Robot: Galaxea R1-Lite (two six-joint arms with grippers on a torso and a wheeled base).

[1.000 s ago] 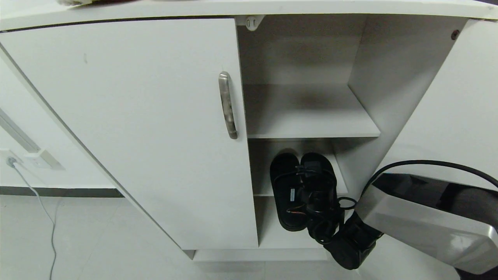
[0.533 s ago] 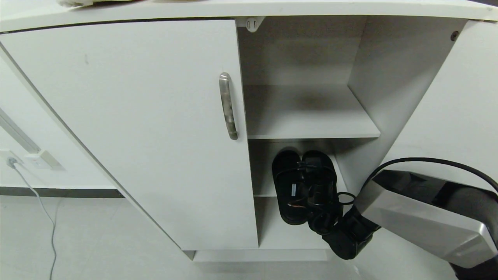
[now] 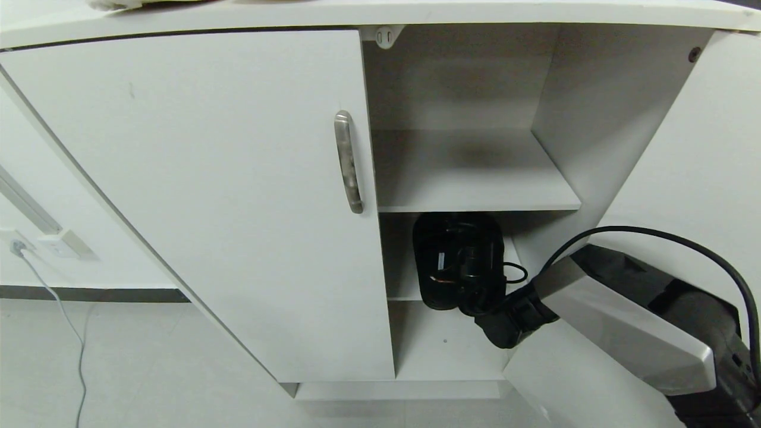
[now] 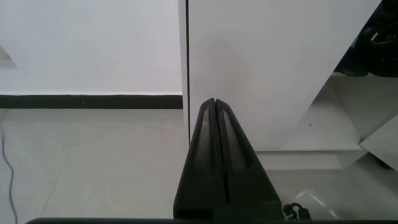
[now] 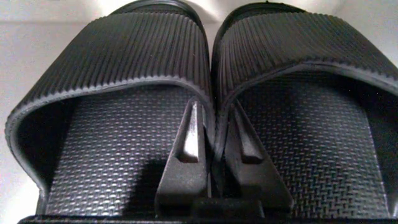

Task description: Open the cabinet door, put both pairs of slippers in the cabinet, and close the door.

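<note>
A pair of black slippers (image 3: 455, 261) is held side by side inside the white cabinet, just under the upper shelf (image 3: 475, 178) and over the lower shelf's edge. My right gripper (image 5: 214, 134) is shut on the slippers (image 5: 143, 68), pinching the two inner edges together; in the head view the right arm comes in from the lower right. The cabinet's left door (image 3: 208, 178) with its metal handle (image 3: 348, 160) is closed, and the right door (image 3: 713, 148) stands open. My left gripper (image 4: 214, 102) is shut on nothing, low in front of the closed left door (image 4: 267, 62).
The cabinet floor (image 3: 440, 351) lies bare below the slippers. A wall socket (image 3: 18, 246) with a grey cable (image 3: 65, 315) trailing onto the tiled floor is at the far left. Something pale lies on the cabinet top (image 3: 113, 3).
My right arm has pushed the slippers deeper into the cabinet and higher, from the front of the opening to under the upper shelf. The left gripper was already shut and has not moved.
</note>
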